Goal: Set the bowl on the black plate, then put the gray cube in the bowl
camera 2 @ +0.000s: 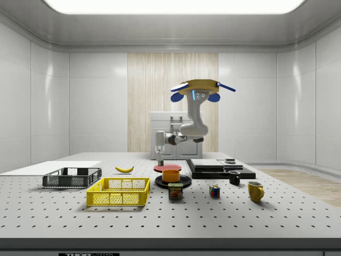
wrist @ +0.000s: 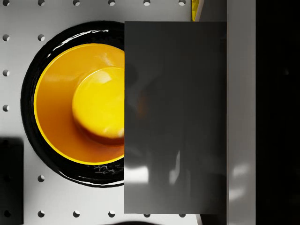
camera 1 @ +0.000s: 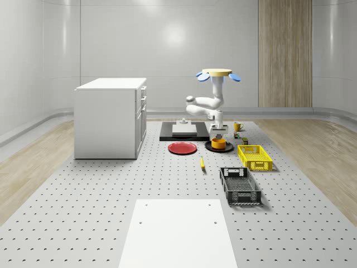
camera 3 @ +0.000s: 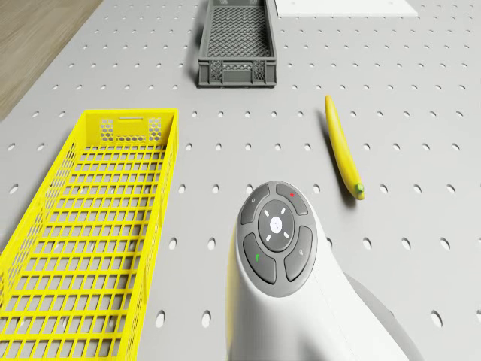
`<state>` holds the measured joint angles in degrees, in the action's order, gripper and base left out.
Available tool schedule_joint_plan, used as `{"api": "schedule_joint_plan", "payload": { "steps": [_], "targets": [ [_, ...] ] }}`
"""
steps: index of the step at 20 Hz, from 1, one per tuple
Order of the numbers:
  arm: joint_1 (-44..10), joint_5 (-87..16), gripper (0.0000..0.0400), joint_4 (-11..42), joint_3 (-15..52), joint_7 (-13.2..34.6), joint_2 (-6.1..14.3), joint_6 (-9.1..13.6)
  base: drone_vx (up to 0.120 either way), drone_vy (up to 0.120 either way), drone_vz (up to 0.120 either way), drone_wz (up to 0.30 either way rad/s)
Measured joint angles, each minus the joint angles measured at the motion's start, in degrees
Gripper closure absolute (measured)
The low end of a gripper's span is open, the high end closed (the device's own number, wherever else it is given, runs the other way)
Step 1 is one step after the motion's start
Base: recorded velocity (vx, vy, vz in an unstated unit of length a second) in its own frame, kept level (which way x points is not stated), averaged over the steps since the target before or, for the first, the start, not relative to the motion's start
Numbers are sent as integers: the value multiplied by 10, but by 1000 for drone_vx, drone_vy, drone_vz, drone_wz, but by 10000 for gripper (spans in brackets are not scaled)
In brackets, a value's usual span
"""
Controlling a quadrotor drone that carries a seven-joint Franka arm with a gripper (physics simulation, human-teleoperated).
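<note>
An orange bowl (camera 1: pixel 218 143) sits on the black plate (camera 1: pixel 208 147) on the perforated table; the side view has the bowl (camera 2: pixel 171 175) on the same plate (camera 2: pixel 160 182). My drone (camera 1: pixel 217 72) hovers above them with its arm bent downward. The gripper (camera 1: pixel 218 133) hangs just above the bowl, shut on the gray cube (camera 1: pixel 218 136). In the wrist view the gray cube (wrist: pixel 176 117) covers part of the bowl (wrist: pixel 79 103), which lies below it and off to one side, ringed by the plate (wrist: pixel 28 93).
A red plate (camera 1: pixel 182 148) lies beside the black plate. A yellow basket (camera 1: pixel 255 157), a dark crate (camera 1: pixel 240 185) and a banana (camera 1: pixel 202 163) lie nearer the camera. A white cabinet (camera 1: pixel 111 117) stands at the whole-scene view's left. A black platform (camera 1: pixel 184 131), mugs and a can (camera 2: pixel 176 190) are close by.
</note>
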<state>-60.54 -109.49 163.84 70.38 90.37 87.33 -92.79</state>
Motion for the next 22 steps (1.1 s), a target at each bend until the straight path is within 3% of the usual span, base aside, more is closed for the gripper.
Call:
{"api": "schedule_joint_plan", "payload": {
  "steps": [5, 12, 22],
  "targets": [
    [0, 0, 149, 0, 0, 0, 0, 0, -120, 0, 0, 0],
    [0, 0, 149, 0, 0, 0, 1, -1, -120, 17, -91, 0],
    [-5, -22, 149, -8, -24, 0, 2, -11, -4, 16, 0, 0]
  ]
}}
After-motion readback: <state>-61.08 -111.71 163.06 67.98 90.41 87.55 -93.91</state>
